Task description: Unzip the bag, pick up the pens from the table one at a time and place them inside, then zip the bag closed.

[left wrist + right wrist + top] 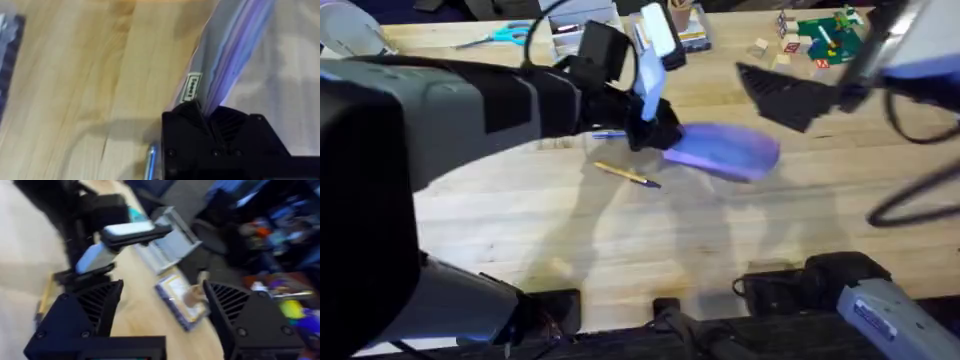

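Left gripper [642, 128]: clamped on the near-left end of the bag [725, 150], fingers pinching fabric right beside a small white sewn label [193, 88], as seen from the left wrist. Right gripper [790, 97]: spread wide, nothing between the fingers, raised above the table [620, 240] just beyond the bag's right end. Bag: lavender, elongated, held up off the table at centre by the left gripper; zipper line along its top visible in the left wrist view, open or closed not discernible. Yellow pen [627, 174]: flat on the table, just in front and to the left of the bag's held end, apart from it. Blue-grey pen [608, 134]: partly hidden by the left gripper, just left of the bag's held end; silvery tip also close beside the left fingers in the wrist view. Teal-handled scissors [505, 34]: far back-left of the bag. Clear plastic box [582, 30]: behind the bag, well apart. Coloured toy blocks [825, 38]: back-right of the bag. Step in hand, judged: anchoring the bag for unzipping. Advice: keep the left pinch firm and low, bring the right gripper down onto the zipper pull, draw along the zipper line away from the anchored end, avoid dragging the bag over the pens.
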`<state>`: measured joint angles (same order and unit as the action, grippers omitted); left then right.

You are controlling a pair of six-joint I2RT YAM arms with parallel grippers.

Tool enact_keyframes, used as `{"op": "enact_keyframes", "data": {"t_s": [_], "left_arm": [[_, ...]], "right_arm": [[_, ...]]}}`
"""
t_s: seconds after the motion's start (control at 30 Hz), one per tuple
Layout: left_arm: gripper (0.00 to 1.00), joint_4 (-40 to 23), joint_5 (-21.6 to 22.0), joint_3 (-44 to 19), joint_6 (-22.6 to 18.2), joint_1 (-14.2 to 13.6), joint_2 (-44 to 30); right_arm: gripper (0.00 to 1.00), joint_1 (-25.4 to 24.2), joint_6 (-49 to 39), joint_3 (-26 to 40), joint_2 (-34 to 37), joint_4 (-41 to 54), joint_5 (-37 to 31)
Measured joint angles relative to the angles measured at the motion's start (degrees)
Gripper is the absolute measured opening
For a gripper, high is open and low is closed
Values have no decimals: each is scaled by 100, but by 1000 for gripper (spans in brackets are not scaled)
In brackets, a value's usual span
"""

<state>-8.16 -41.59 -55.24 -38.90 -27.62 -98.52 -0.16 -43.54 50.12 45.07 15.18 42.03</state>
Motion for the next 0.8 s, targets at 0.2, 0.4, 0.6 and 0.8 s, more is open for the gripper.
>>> {"op": "enact_keyframes", "data": {"t_s": [0.2,0.4,0.6,0.8], "left_arm": [[42,5,-65,0,-21,-52,2],[42,5,-69,0,-21,-41,2],[42,7,-69,0,-21,-41,2],[42,6,-67,0,-21,-41,2]], "right_arm": [[996,-537,1,40,-735,19,1],[996,-801,-1,40,-1108,26,-45],[996,-907,0,50,-1149,576,-199],[996,-938,74,50,-1149,1472,-759]]}}
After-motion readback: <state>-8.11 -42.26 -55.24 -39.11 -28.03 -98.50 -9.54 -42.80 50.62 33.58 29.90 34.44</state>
